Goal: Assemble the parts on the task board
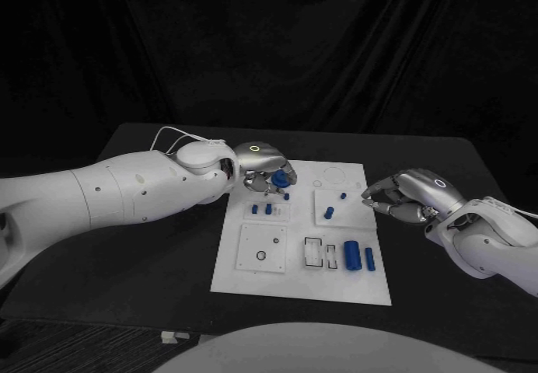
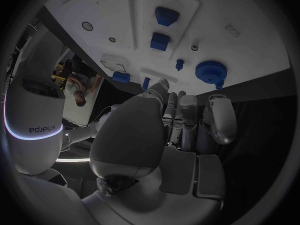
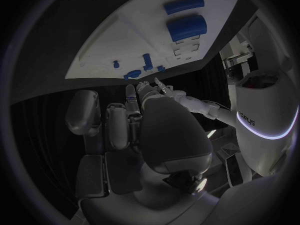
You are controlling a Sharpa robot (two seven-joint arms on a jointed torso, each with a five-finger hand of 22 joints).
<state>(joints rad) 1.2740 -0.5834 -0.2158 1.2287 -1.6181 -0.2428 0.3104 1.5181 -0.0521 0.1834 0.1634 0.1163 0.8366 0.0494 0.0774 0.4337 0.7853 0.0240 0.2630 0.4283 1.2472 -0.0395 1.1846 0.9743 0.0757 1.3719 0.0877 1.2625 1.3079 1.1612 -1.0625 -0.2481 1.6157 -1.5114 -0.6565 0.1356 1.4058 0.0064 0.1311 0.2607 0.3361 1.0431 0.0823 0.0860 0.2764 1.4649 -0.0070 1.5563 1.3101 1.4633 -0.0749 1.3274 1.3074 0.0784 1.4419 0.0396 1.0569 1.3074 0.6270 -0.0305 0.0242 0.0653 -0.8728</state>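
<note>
The round blue plastic gear-like part [image 1: 276,179] sits at the far left corner of the white task board [image 1: 302,287], under the left hand [image 1: 260,165], whose hold on it I cannot tell. It looks light, stiff and smooth; best pinched across its rim. The right hand [image 1: 406,194] hovers by the board's right edge, fingers curled, holding nothing.

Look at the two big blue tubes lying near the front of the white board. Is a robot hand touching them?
No, the two blue cylinders lie alone on the task board, away from both hands.
</note>
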